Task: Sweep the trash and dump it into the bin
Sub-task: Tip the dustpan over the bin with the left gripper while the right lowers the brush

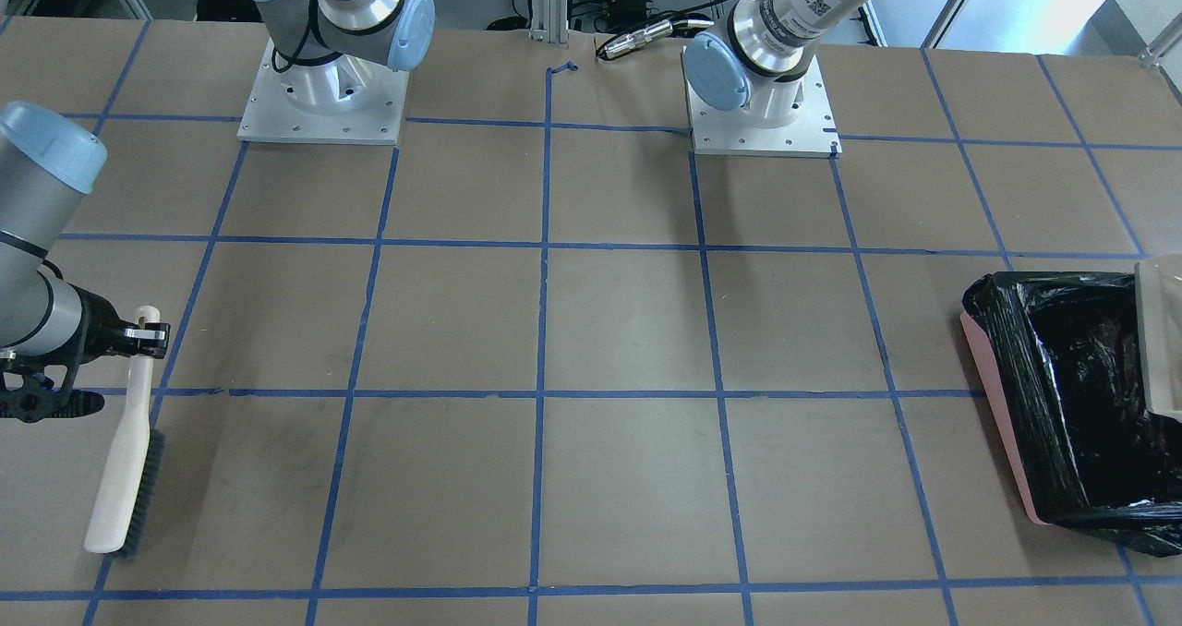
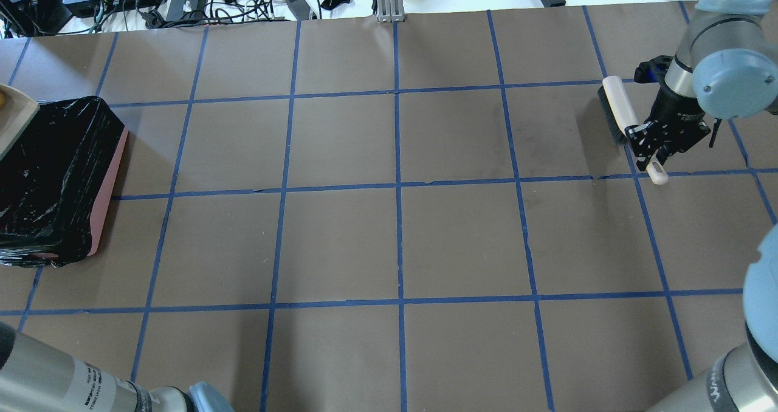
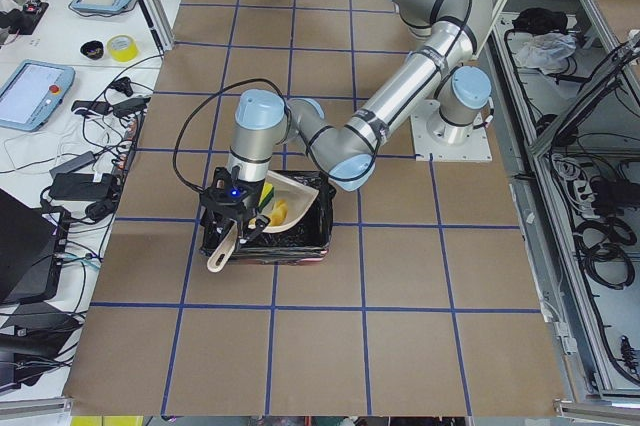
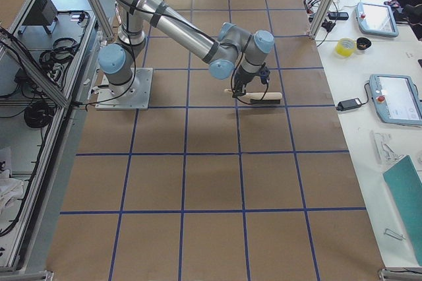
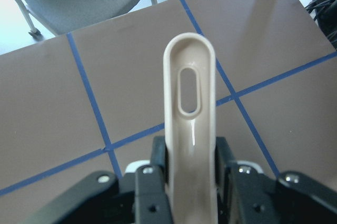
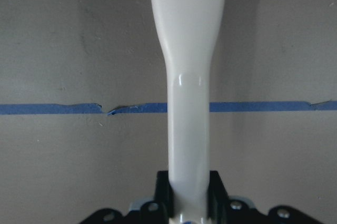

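The table (image 2: 395, 248) carries the bin (image 2: 109, 181) at the robot's left edge. It is pink and lined with black plastic. The left gripper (image 5: 190, 179) is clamped on the handle of the beige dustpan (image 3: 295, 196), held tilted over the bin. The right gripper (image 2: 655, 151) is clamped on the white brush (image 2: 619, 111) at the far right. The trash (image 3: 279, 210) lies in the dustpan — a yellow lump and, apparently, a green-edged block.

A table (image 2: 462, 242) covered in brown paper is divided into large squares by blue tape lines (image 2: 398, 187), with a pink bin (image 2: 109, 175) lined with a crinkled black bag (image 2: 55, 175) set at the robot's left end and two pale base plates (image 1: 277, 126) fixed along the robot's edge.
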